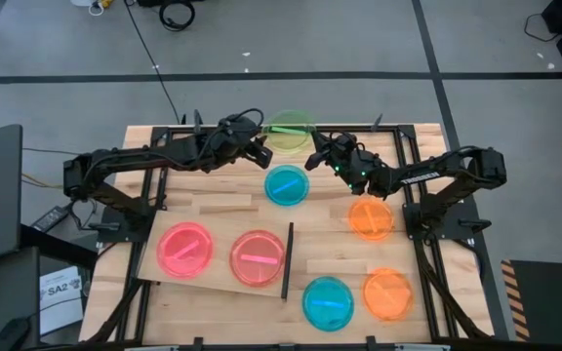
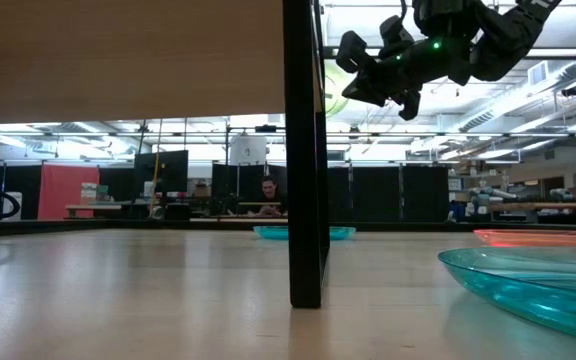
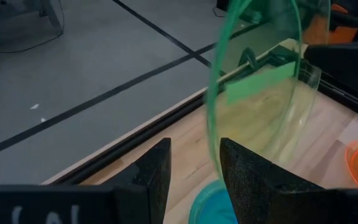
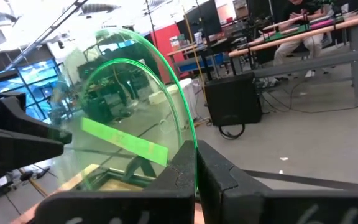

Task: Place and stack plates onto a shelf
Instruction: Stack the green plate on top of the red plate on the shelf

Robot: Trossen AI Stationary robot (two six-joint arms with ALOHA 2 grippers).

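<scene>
Green translucent plastic plate (image 1: 289, 132) is hanging above the bench's far edge, right gripper (image 4: 196, 163) pinching its rim, left gripper (image 3: 194, 163) standing parted around it; a mistimed release is risking a drop.

low view: black upright strip (image 2: 305, 150) of shelf, centre; blue plate (image 2: 528, 285) close right; raised gripper (image 2: 373, 85) gripping green plate edge (image 2: 334, 95).

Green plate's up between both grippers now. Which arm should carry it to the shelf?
Left, probably. The shelf lies on its side. But the right gripper is shut on the green plate; the left gripper stands open.
</scene>
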